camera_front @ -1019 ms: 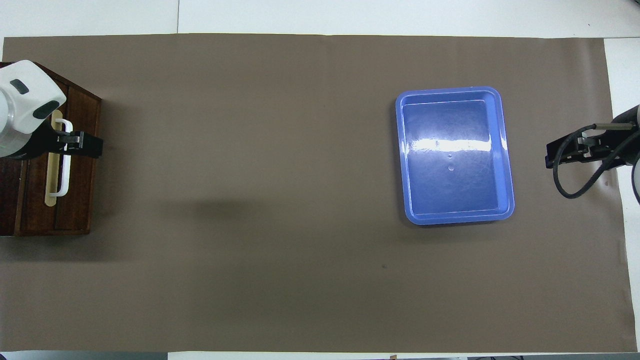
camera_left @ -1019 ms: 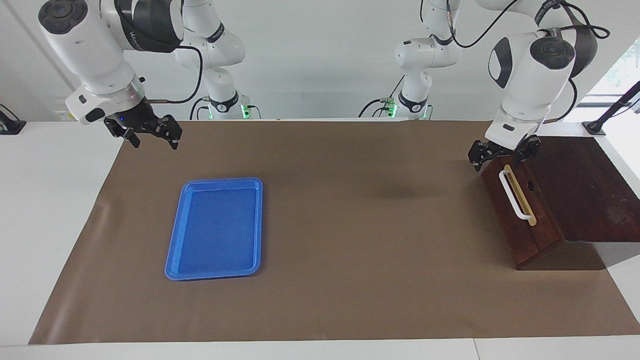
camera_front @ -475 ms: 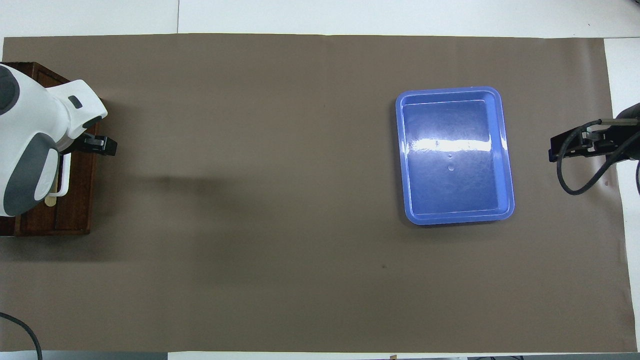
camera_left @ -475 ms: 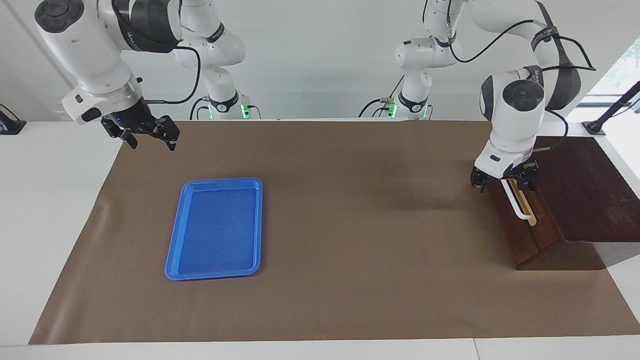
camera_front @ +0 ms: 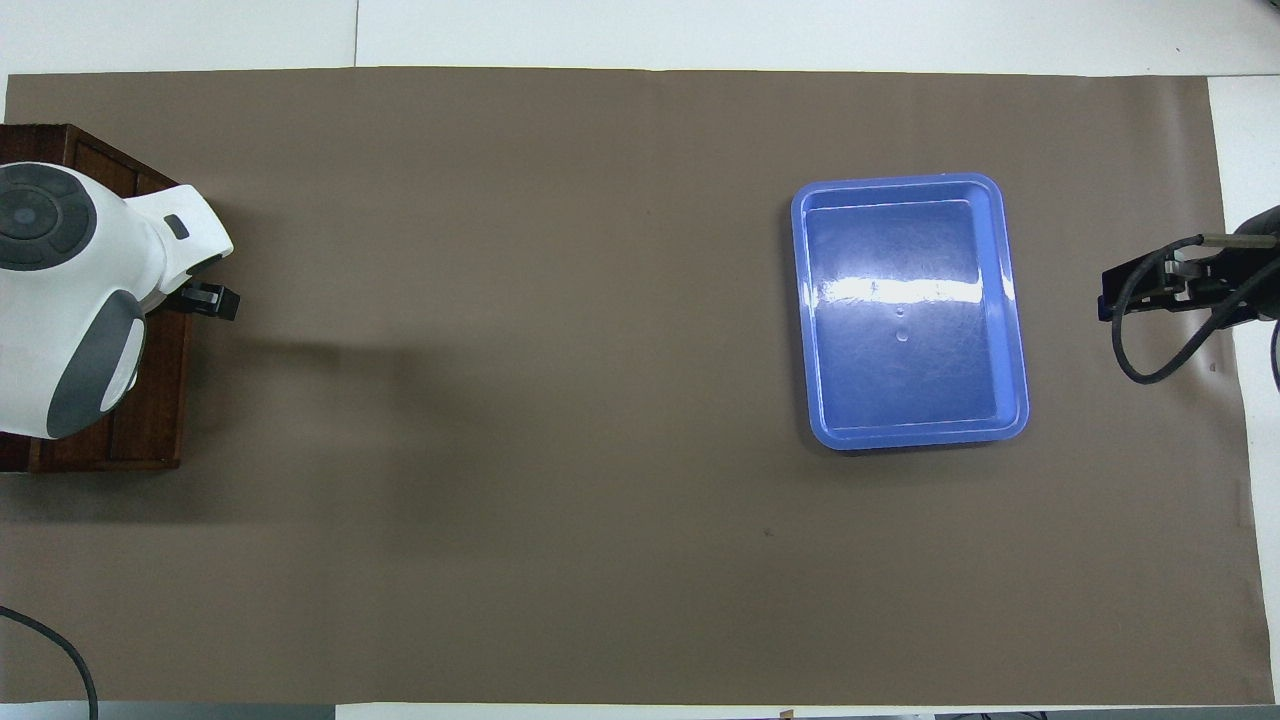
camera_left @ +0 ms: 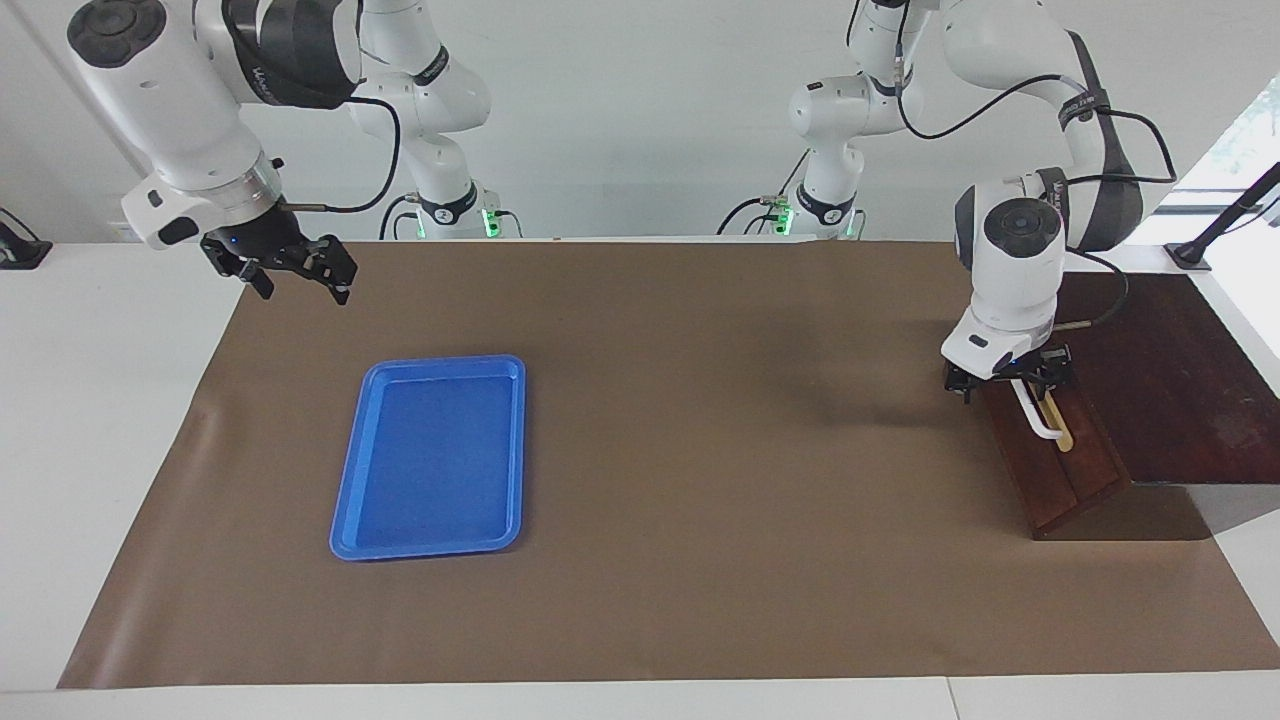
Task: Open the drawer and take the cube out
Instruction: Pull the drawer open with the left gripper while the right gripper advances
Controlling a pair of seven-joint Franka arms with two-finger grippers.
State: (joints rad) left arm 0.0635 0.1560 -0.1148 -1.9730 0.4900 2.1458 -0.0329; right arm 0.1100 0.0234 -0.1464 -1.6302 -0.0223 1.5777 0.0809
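Right gripper (camera_left: 297,274) raised over the right arm's end of the desk (camera_left: 700,450), waiting, fingers apart and empty. Left gripper (camera_left: 1008,381) down at the white handle (camera_left: 1040,418) on the closed drawer (camera_left: 1055,455); fingers open. Blue tray (camera_left: 432,456) farther out.

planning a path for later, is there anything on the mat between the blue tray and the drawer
Nothing: in both views only bare brown mat lies between the blue tray and the drawer, apart from the shadow of the arm whose left tool is at the handle.
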